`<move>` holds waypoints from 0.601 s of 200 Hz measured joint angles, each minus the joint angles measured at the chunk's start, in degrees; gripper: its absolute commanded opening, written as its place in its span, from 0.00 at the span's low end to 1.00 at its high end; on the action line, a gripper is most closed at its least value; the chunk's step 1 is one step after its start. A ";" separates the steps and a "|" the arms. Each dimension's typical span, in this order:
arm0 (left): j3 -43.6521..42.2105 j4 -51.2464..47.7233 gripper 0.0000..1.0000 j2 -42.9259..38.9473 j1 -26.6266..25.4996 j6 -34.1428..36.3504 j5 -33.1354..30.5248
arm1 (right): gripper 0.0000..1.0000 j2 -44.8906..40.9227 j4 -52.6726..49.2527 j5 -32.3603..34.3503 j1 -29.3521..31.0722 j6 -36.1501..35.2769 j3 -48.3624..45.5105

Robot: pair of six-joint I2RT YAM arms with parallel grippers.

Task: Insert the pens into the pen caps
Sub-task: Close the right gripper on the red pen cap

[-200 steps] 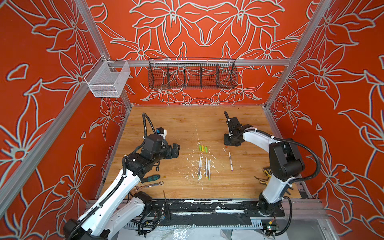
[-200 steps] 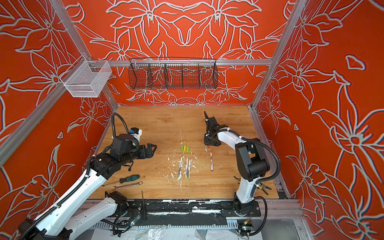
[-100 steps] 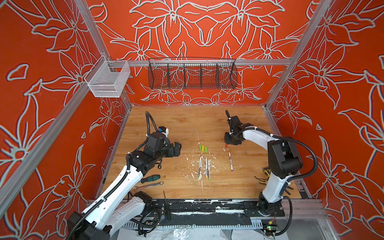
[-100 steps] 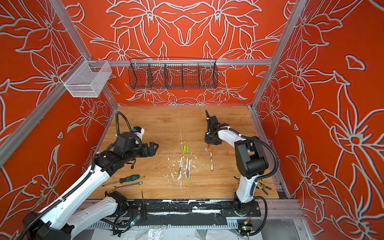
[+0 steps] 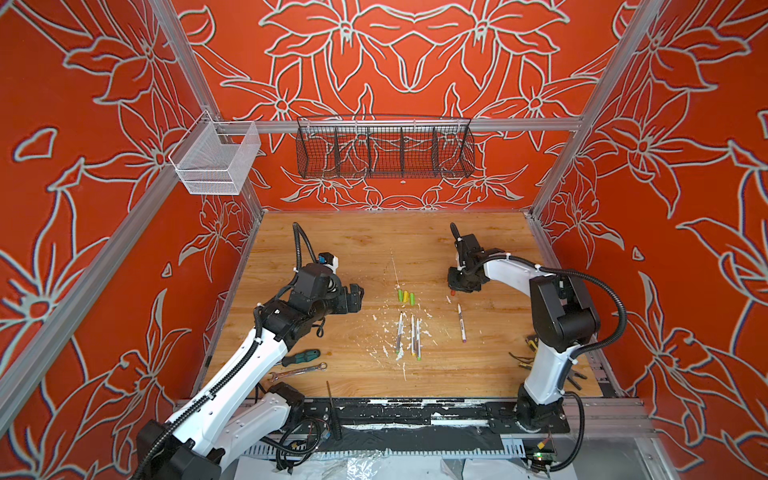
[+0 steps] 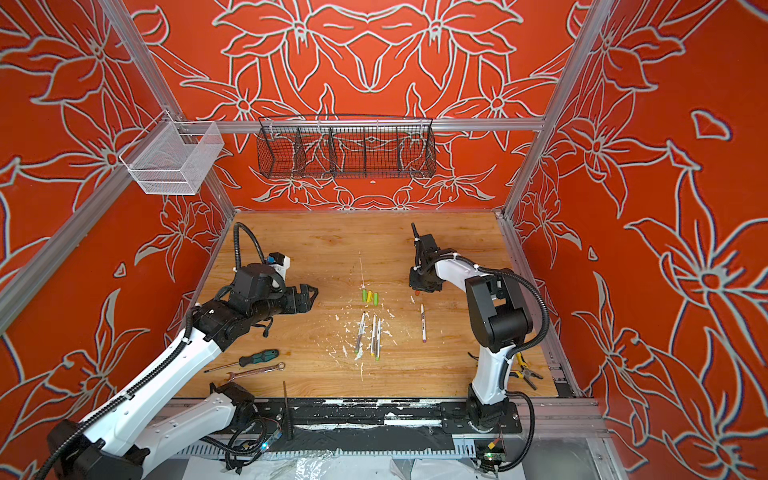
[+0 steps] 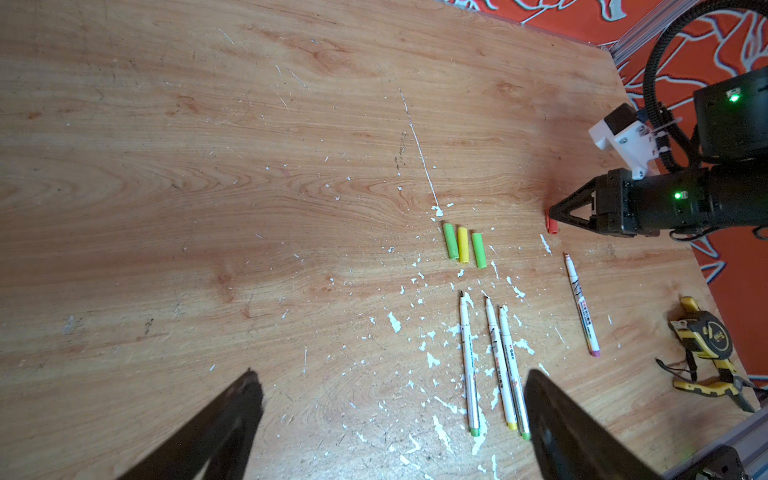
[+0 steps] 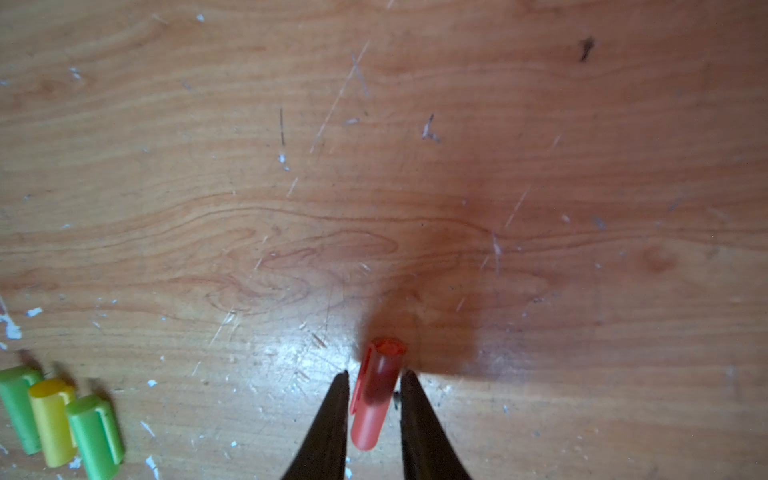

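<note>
Starts with the wooden surface (image 5: 353,241), scuffed and speckled with white flecks. On to the left pincer (image 7: 390,376): hangs over the left half, fingers spread wide apart, nothing between them. Across to the right pincer (image 8: 374,373): sits low at the surface on the right, fingers set close on either side of the red-orange cap (image 8: 372,409), touching or nearly so. Cannot tell whether truly clamped.

Down near the front left edge, a green-handled screwdriver (image 5: 305,356) and a silver wrench (image 5: 297,372), side by side, well clear of the action.

Mid-surface now: three pens (image 7: 498,363) lying roughly parallel and close together, uncapped tips pointing toward the back wall. Off to their right, a fourth pen (image 7: 581,305), alone, tip aimed toward the red-orange cap.

And smallest of all: just beyond the three pens' tips, two green caps (image 7: 450,241) flanking a yellow cap (image 7: 463,245), lying flat in a tight row.
</note>
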 measured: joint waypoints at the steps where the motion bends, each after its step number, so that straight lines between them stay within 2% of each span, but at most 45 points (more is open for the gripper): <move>1: 0.00 0.00 0.97 0.00 0.00 0.00 -0.02 | 0.24 0.04 0.02 -0.02 0.00 0.00 0.00; 78: 0.00 0.13 0.97 -0.24 -0.04 0.00 0.20 | 0.21 0.83 1.09 -1.11 -1.14 -0.15 0.00; 120: 0.00 1.29 0.97 0.11 -0.24 -0.02 0.72 | 0.15 0.83 1.16 -2.29 -1.77 -0.61 0.00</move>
